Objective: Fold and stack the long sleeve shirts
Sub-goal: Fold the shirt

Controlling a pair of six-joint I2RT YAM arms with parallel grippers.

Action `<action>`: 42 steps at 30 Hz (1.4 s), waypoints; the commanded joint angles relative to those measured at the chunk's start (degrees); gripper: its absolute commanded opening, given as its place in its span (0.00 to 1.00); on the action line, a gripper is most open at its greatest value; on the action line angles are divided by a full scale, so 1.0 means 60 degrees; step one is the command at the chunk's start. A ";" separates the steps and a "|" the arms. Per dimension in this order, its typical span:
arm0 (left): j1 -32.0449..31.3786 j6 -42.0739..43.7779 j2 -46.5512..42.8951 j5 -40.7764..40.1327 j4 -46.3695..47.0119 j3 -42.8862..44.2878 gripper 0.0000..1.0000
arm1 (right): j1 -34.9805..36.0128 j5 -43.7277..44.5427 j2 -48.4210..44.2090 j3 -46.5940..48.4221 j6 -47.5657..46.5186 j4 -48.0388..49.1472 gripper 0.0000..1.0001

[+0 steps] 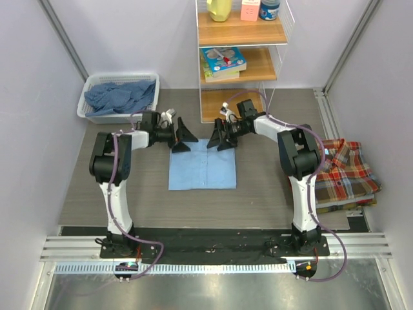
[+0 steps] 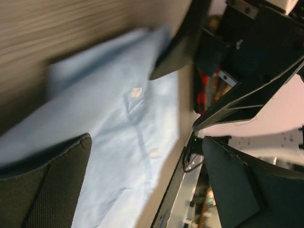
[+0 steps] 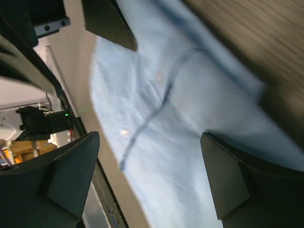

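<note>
The light blue shirt lies folded into a smooth, near-square rectangle at the middle of the grey wood-grain table, with its button line running down the centre. Both arms reach to its far edge. The left gripper hangs at the far left corner, its black wedge-shaped fingers spread wide with nothing between them. The right gripper hangs toward the right end of that edge, likewise wide apart and empty. Whether any fingertip touches the cloth cannot be told.

Only the overhead view shows the rest. A plaid shirt — red, yellow and blue, collar uppermost — lies folded at the table's right edge, well apart from the blue one. A white slatted plastic basket at the far left corner holds crumpled darker blue shirts. A shelf unit of wooden boards in a white wire frame stands against the back wall.

The wrist cameras give what the overhead cannot — the cloth is fine and matte, small pale buttons sit along a stitched placket, and the finger pads have a coarse, woven-looking black face. Each wrist view also catches the other arm's dark fingers over the cloth, and both views are somewhat blurred.
</note>
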 commanded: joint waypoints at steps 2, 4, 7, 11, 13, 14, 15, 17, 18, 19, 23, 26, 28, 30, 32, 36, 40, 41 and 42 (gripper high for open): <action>0.0660 -0.0258 0.0626 -0.0875 -0.0131 -0.1097 1.00 | -0.0358 0.1096 0.1118 0.0033 -0.0538 -0.0546 0.92; 0.0414 -0.0066 0.0305 -0.0657 -0.0206 -0.2034 1.00 | -0.0242 0.1274 0.1483 0.0618 -0.0830 -0.0709 0.91; -0.0594 0.1352 -0.0982 0.0030 -0.1712 -0.3014 1.00 | 0.0124 0.1640 0.1763 0.1600 -0.1749 -0.1207 0.89; -0.0778 0.1971 -0.3003 0.1131 -0.2448 -0.3926 1.00 | 0.1483 0.2065 0.1896 0.2889 -0.4249 -0.3004 0.86; -0.0091 0.2335 -0.4351 0.1365 -0.2825 -0.4088 1.00 | 0.1809 0.2197 0.1575 0.3038 -0.5237 -0.3331 0.83; 0.0667 0.2787 -0.4805 0.1351 -0.3351 -0.3885 1.00 | 0.1955 0.2226 0.1385 0.2965 -0.5952 -0.3477 0.83; 0.1081 0.3357 -0.5143 0.1293 -0.4038 -0.3651 1.00 | 0.1986 0.2241 0.0861 0.2820 -0.6235 -0.3537 0.83; 0.1465 0.5159 -0.5716 0.0680 -0.6163 -0.2616 1.00 | 0.1986 0.2329 0.0171 0.2512 -0.6849 -0.3537 0.83; 0.1829 0.5483 -0.5790 0.0286 -0.6575 -0.2217 1.00 | 0.2015 0.2431 -0.0573 0.2032 -0.6911 -0.3392 0.84; 0.1832 0.5719 -0.5820 -0.0762 -0.6927 -0.1880 1.00 | 0.2059 0.2736 -0.1015 0.1737 -0.6955 -0.3231 0.86; 0.1818 0.5721 -0.6053 -0.2276 -0.6568 -0.1188 1.00 | 0.2498 0.4286 -0.2263 0.0418 -0.7043 -0.2907 0.88; 0.1613 0.5954 -0.6928 -0.3421 -0.5529 -0.1816 1.00 | 0.2587 0.4949 -0.2645 -0.0286 -0.7029 -0.3257 0.88; 0.1598 0.5766 -0.7298 -0.3191 -0.4357 -0.2505 1.00 | 0.2572 0.5199 -0.2922 -0.0754 -0.6985 -0.3434 0.88; 0.1583 0.5544 -0.7097 -0.2607 -0.4772 -0.2507 1.00 | 0.2543 0.5507 -0.3143 -0.1295 -0.6985 -0.3479 0.88; 0.1279 0.5720 -0.6395 -0.1568 -0.5520 -0.2171 1.00 | 0.2383 0.5581 -0.3348 -0.1531 -0.6897 -0.3508 0.88; 0.1027 0.5037 -0.4402 -0.0786 -0.5748 -0.2504 1.00 | 0.2221 0.5653 -0.3363 -0.1941 -0.6852 -0.3464 0.88; 0.0881 0.4317 -0.3496 -0.0802 -0.4063 -0.3092 1.00 | 0.2059 0.5756 -0.3086 -0.2177 -0.6838 -0.3303 0.88; 0.0837 0.4170 -0.3288 -0.0773 -0.3885 -0.3063 1.00 | 0.2045 0.5815 -0.3013 -0.2206 -0.6853 -0.3245 0.88; 0.0735 0.4038 -0.3054 -0.0744 -0.3652 -0.3078 1.00 | 0.2016 0.5845 -0.2852 -0.2250 -0.6911 -0.3259 0.88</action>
